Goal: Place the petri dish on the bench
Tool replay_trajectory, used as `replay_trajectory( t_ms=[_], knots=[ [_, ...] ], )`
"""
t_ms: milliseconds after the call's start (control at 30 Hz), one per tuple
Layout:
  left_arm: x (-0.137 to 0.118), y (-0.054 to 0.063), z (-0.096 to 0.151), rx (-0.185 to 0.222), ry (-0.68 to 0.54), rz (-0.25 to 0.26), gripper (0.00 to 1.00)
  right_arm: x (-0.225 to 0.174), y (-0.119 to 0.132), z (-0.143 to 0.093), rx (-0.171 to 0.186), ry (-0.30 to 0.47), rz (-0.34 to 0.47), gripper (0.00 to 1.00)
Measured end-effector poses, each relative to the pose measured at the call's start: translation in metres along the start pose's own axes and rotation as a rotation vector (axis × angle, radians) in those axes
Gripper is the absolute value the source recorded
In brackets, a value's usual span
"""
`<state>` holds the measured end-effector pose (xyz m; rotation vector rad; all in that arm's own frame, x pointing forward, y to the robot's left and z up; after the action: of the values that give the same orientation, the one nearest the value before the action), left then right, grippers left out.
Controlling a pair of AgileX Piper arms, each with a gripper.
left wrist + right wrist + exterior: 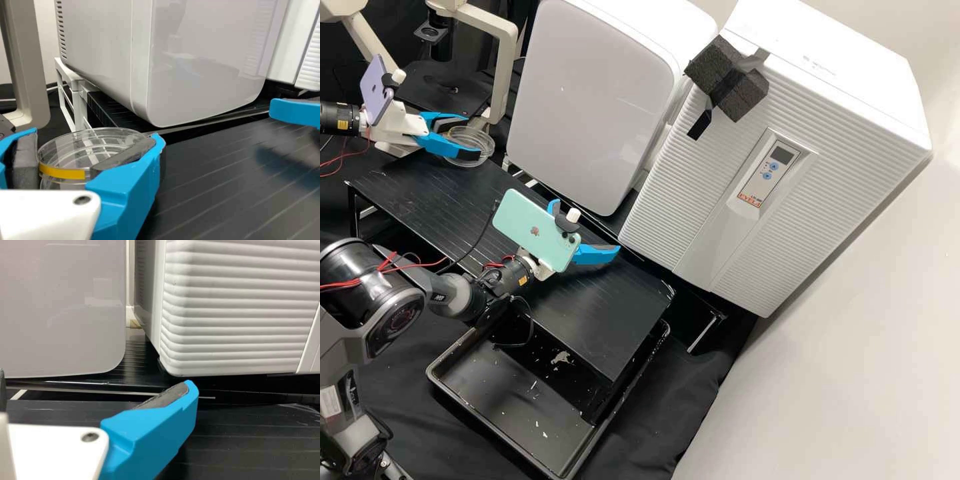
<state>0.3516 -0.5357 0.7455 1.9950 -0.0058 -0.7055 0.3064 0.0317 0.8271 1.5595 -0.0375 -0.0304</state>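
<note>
1. The left gripper (471, 137) was clamped on the petri dish (100, 137), in the high view near the upper-left end of the black bench (607, 313); I could not tell if the dish touched the bench.
2. The petri dish was clear, and around its side went a yellow strip (65, 172).
3. The right gripper (587, 227) was over the bench, its two fingers well apart, with nothing between them.
4. Of the two phones on the arms, the mint-green phone (520, 217) carried a small dark logo on its back; the other was a purple phone (372, 90).
5. On the ribbed white appliance (840, 167) there was a control panel (759, 185) with a dark screen, blue buttons and red lettering.
6. A yellow label (523, 281) was on the right arm.
</note>
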Motion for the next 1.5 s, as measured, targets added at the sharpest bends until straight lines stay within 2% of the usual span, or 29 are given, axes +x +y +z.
replay_trajectory(
  t_ms=[300,867,1100,1500],
  knots=[
    [-0.012,0.000,0.004,0.076,-0.002,0.016,0.00,0.000,0.000,0.000,0.000,0.000,0.000,1.00],
    [-0.013,-0.002,0.004,0.064,-0.002,0.012,0.00,0.000,0.000,0.000,0.000,0.000,0.000,1.00],
    [-0.006,-0.002,0.005,0.062,-0.011,0.013,0.00,0.000,0.000,0.000,0.000,0.000,0.000,1.00],
    [-0.006,-0.003,0.005,0.026,-0.012,0.010,0.00,0.000,0.000,0.000,0.000,0.000,0.000,1.00]
  ],
)
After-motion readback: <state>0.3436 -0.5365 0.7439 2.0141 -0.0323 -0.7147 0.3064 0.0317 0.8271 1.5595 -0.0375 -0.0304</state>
